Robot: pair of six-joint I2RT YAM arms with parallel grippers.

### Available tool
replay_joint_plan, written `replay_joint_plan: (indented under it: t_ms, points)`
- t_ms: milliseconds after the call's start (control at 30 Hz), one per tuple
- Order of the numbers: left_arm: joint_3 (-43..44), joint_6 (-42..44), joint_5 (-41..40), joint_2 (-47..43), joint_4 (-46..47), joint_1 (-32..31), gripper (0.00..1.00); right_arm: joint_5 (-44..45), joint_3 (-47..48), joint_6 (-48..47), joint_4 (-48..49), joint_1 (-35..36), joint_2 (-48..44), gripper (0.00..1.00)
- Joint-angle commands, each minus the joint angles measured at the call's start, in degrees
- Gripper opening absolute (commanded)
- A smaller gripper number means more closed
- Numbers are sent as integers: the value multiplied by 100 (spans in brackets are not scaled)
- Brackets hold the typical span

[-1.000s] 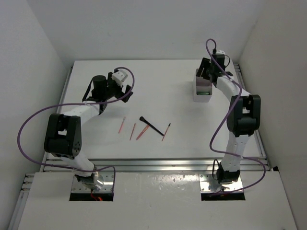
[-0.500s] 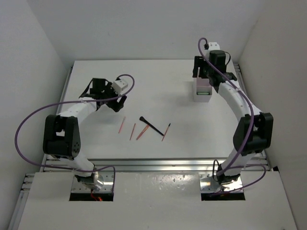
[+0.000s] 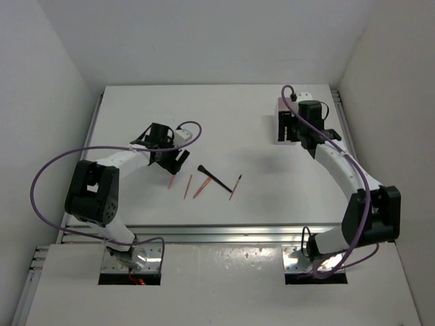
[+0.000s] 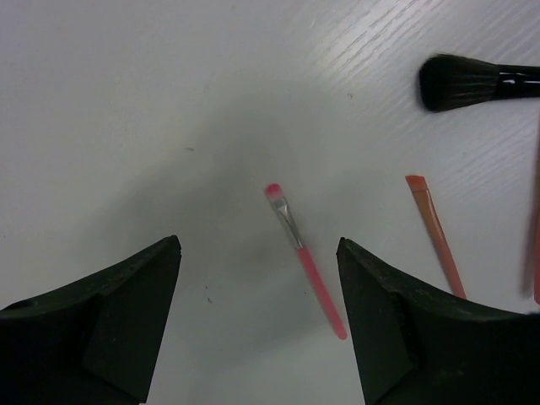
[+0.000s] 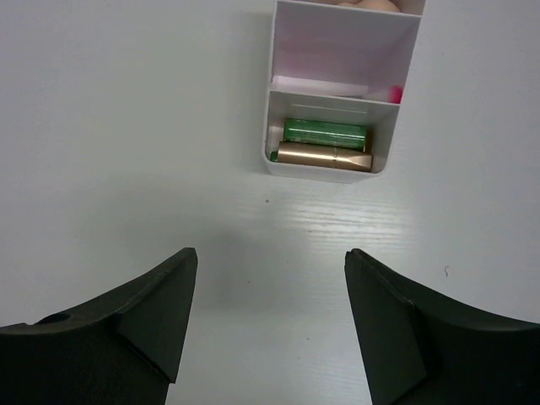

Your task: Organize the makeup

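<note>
Thin pink and red makeup brushes lie mid-table: a pink one [image 3: 172, 178], two reddish ones [image 3: 188, 186] [image 3: 201, 187] and one further right [image 3: 235, 186], with the black brush [image 3: 213, 175] between them. My left gripper [image 3: 175, 157] is open and empty just above the pink makeup brush, which lies between its fingers in the left wrist view; the orange-red makeup brush and black brush [image 4: 472, 80] are to its right. My right gripper [image 5: 270, 253] is open and empty just short of the box [image 5: 325, 173], which holds a green tube [image 5: 325, 132], the rose-gold tube [image 5: 325, 156], a pink cap [image 5: 394, 91] and a beige sponge [image 5: 371, 4].
The white compartment box [image 3: 281, 115] stands at the back right, partly hidden by my right arm. White walls close in the table on the left, back and right. A metal rail runs along the near edge.
My left gripper has moved nearer, down to the pink makeup brush. My right gripper has drawn back from over the box toward the near side.
</note>
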Motion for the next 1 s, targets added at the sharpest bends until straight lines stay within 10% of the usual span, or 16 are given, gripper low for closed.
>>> replay_joint_plan:
  t_ms: [0,400,733,967]
  points:
    - [-48,-566,-499,133,-104,-35,79,246,-259,-147,110,8,-515,71]
    - [-48,-944,-1062,933,-52,-395,63,466,-532,-507,-136,-124,-1026,74]
    - [250,-1226,-1009,1338,-113,-342,0,554,-498,-604,-101,-299,-1097,75]
    - [1302,-1156,-922,1444,-280,-53,0,449,-540,-271,57,-422,-1043,76]
